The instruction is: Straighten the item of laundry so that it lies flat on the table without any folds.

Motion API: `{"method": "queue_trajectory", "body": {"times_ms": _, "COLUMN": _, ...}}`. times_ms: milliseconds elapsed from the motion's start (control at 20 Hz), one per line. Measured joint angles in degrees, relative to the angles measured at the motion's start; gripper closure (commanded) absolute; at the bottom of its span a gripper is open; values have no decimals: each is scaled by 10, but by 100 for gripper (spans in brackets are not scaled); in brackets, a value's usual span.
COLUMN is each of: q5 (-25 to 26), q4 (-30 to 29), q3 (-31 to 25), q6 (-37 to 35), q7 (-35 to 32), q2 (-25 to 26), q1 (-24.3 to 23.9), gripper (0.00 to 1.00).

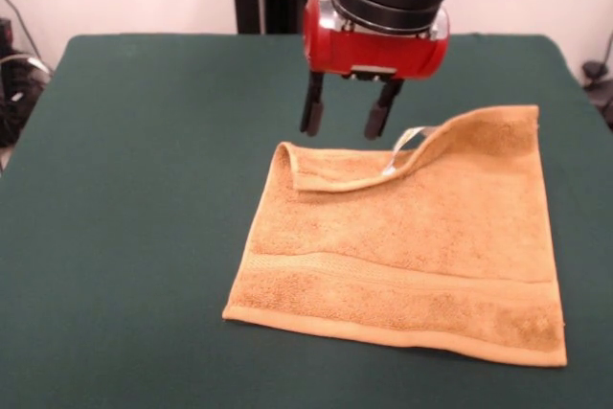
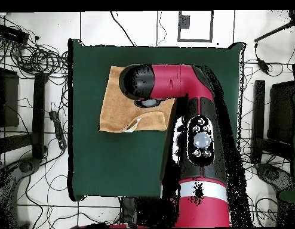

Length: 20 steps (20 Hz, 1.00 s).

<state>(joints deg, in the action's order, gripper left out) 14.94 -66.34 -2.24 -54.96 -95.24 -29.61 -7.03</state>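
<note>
A Sawyer gripper [image 1: 346,112] hangs with its jaws parted and empty above the far hem of a golden-orange terry towel [image 1: 412,256] spread on the green felt table [image 1: 134,189]. Both black fingers [image 1: 312,102] point straight down, clear of the cloth, with nothing between them. The towel lies just below and in front of the jaws, most of it flat, its woven border band running across near the front hem. The trouble sits right under the fingertips: the back edge is turned over onto the towel in a narrow fold [image 1: 345,177] that runs from the rolled back corner on one side up to a raised peak on the other, where the small white tag [image 1: 407,146] shows. That fold's long axis lies crosswise to the fingers, roughly in line with the gap between them. From overhead, the arm [image 2: 174,80] covers much of the towel [image 2: 114,110], with the tag [image 2: 133,124] at its exposed edge. Judged from this, unfolding means gripping the turned hem and drawing it back, away from the flat body
</note>
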Motion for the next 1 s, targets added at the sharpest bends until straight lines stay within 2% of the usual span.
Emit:
{"method": "queue_trajectory", "body": {"times_ms": 300, "q5": -4, "q4": 0, "q3": -22, "q6": 15, "q7": 0, "q2": 0, "q1": -11, "gripper": 0}}
{"method": "queue_trajectory", "body": {"times_ms": 850, "q5": -3, "q4": 0, "q3": -49, "q6": 146, "q7": 0, "q2": 0, "q1": -33, "gripper": 0}}
{"method": "queue_trajectory", "body": {"times_ms": 1000, "q5": -3, "q4": 0, "q3": -49, "q6": 156, "q7": 0, "q2": 0, "q1": -32, "gripper": 0}}
